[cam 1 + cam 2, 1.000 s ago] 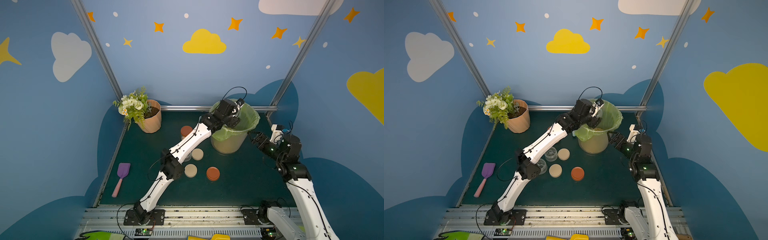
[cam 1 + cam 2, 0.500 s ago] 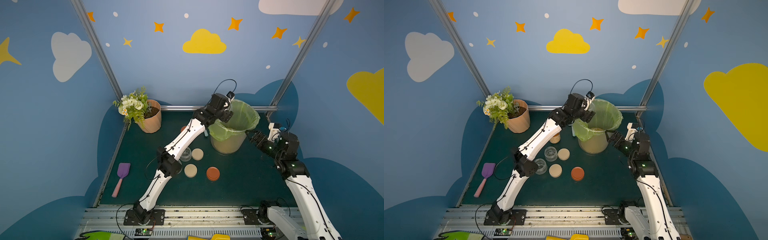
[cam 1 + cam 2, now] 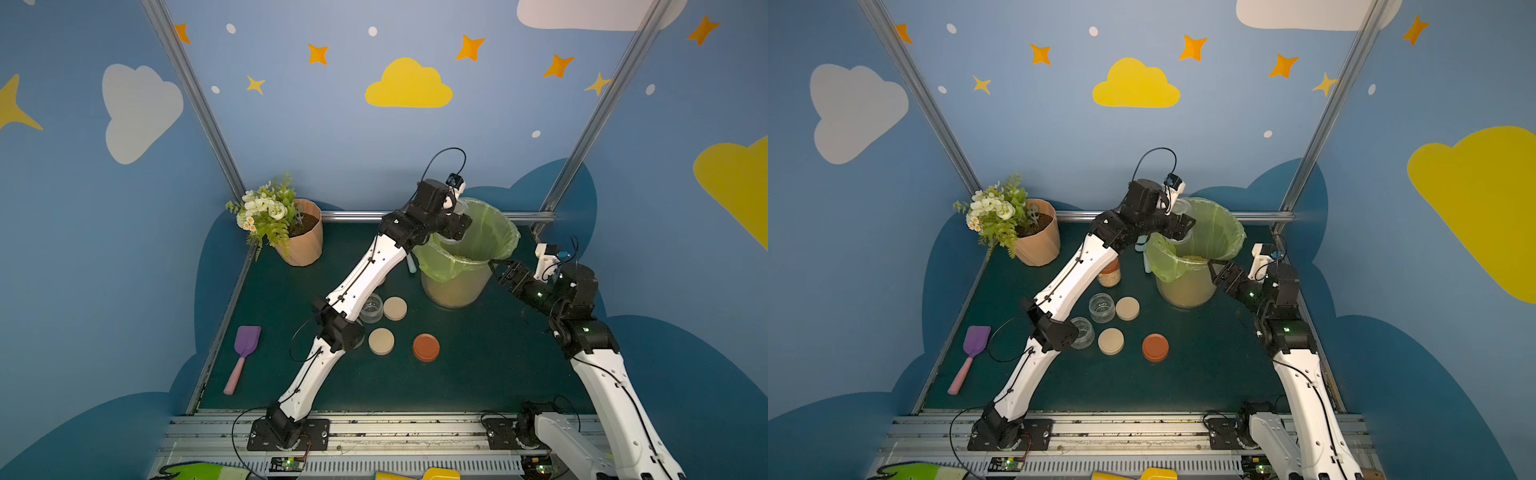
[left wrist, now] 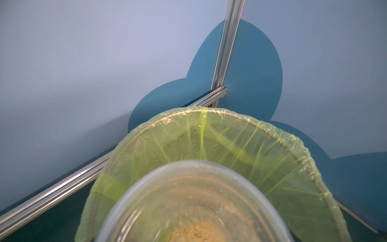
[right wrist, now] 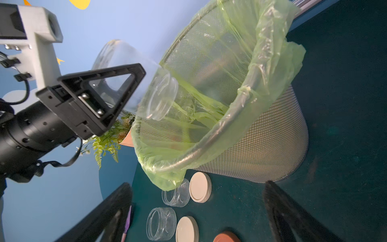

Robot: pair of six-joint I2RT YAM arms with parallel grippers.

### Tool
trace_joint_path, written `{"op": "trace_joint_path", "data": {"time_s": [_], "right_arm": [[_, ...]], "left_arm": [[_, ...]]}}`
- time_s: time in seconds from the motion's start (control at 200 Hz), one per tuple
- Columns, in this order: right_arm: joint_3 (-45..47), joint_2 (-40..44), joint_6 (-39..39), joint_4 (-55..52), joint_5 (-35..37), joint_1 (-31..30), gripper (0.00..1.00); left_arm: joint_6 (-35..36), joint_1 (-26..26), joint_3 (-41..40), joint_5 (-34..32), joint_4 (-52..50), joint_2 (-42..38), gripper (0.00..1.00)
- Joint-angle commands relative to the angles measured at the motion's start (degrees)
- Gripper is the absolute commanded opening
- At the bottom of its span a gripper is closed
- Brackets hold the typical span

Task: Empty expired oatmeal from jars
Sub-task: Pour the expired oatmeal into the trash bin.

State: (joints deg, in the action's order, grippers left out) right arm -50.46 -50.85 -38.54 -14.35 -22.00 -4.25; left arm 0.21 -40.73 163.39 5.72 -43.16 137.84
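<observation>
Your left hand [image 3: 1177,225] was closed part-way on an uncapped jar [image 5: 125,60], tipped mouth-down just inside the rim of the green-lined bin [image 3: 453,291]. Oatmeal [image 3: 1194,258] lay in the bin. Your right hand [image 3: 498,272] was wide open and empty, just beside the bin's wall.

The jar's mouth sat close to the rim, so any drift outward could scatter flakes onto the bench [image 3: 478,374], and the smooth clear wall could slip in the grip. The right hand could nudge the bin. A capped jar [image 3: 1109,272] holding oatmeal stood under the left forearm, exposed to a knock.

You had no label or writing to read anywhere.
</observation>
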Motion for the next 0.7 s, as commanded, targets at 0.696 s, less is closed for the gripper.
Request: {"op": "trace_joint_path", "data": {"time_s": [0.696], "right_arm": [[1.76, 2.95, 2.33, 0.79, 1.82, -1.95, 0.97]], "left_arm": [[2.41, -2.56, -9.93, 3.95, 1.96, -5.16, 0.17]]}}
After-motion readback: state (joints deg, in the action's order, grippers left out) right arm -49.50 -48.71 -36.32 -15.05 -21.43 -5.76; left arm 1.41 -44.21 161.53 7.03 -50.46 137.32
